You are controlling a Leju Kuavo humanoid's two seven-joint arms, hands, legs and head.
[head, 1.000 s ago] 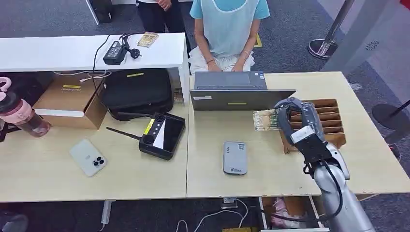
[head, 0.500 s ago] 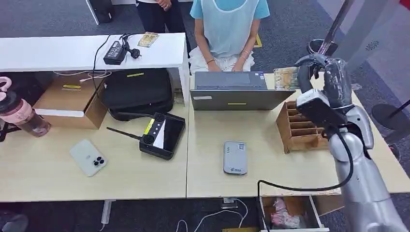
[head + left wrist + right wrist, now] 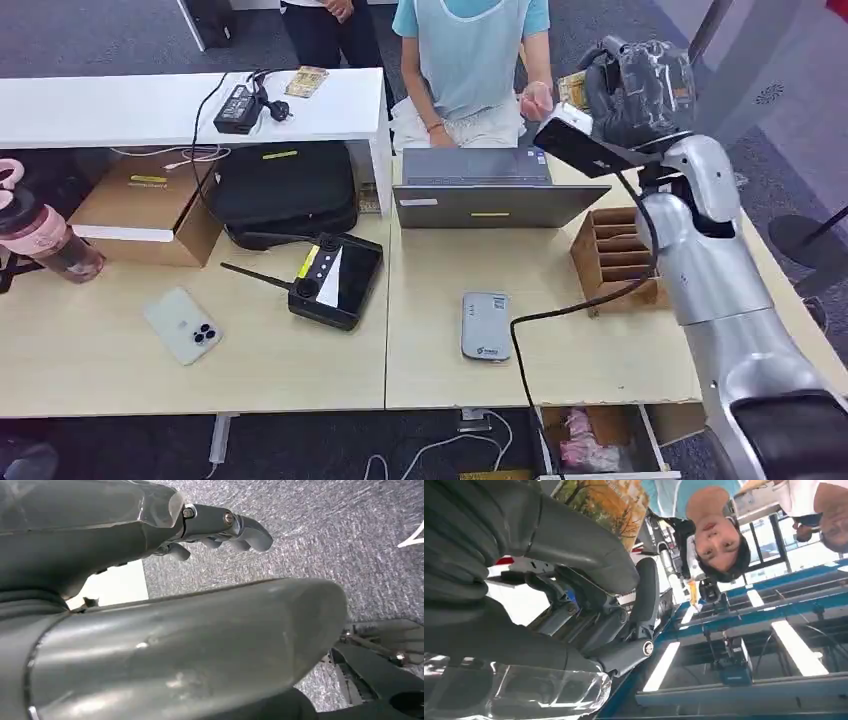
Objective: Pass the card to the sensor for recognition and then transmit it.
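Note:
My right hand [image 3: 640, 85] is raised high beyond the laptop [image 3: 490, 188] and holds the card [image 3: 571, 88], a picture card with autumn trees, out toward the seated person [image 3: 470, 60]. The person's hand [image 3: 536, 100] is lifted close to the card's edge; I cannot tell whether it touches. In the right wrist view the card [image 3: 611, 502] sticks out between my thumb and fingers [image 3: 646, 595]. The grey card sensor [image 3: 486, 326] lies flat on the desk, well below the hand. My left hand [image 3: 220, 527] hangs over carpet with nothing in it.
A wooden slotted rack [image 3: 620, 258] stands right of the laptop, under my right arm. On the left desk lie a black controller [image 3: 335, 279], a phone [image 3: 181, 325], a pink bottle [image 3: 40, 235], a black bag [image 3: 285, 190] and a cardboard box [image 3: 145, 210].
My right hand rose from beside the wooden rack, carrying the card up and over the laptop toward the person. The person's hand lifted from their lap toward the card.

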